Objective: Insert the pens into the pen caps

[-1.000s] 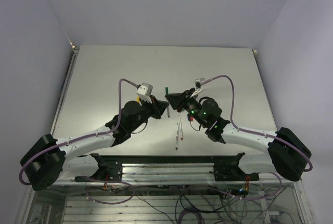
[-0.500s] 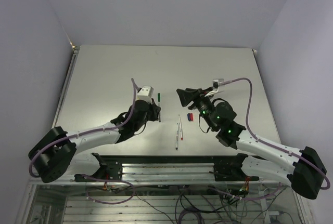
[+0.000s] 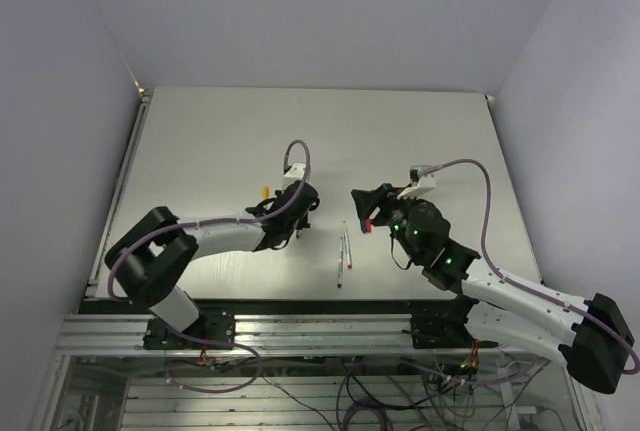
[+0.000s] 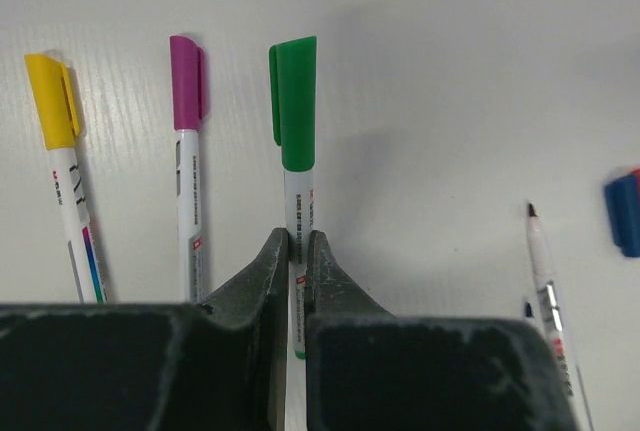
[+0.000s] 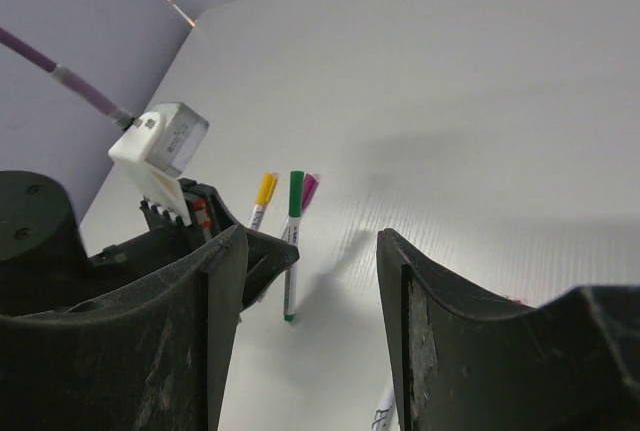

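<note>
Both arms stretch low from the near edge toward mid-worktop (image 3: 200,131), wrists angled inward. Between them, nearest, lie two uncapped pens (image 3: 343,251). Just beyond, a red cap (image 3: 366,222) and a blue cap (image 4: 624,216) sit close by the right pincer (image 5: 310,241), which gapes wide and holds nothing. The left pincer (image 4: 296,243) is clamped narrow on the barrel of the green-capped pen (image 4: 297,101). Beside it lie the purple-capped pen (image 4: 186,91) and the yellow-capped pen (image 4: 52,101), three capped pens in all.

Robot lab test cell: bare white worktop (image 3: 200,141), plain lavender enclosure walls (image 3: 60,71), aluminium frame (image 3: 320,329), loose cables (image 3: 360,391).
</note>
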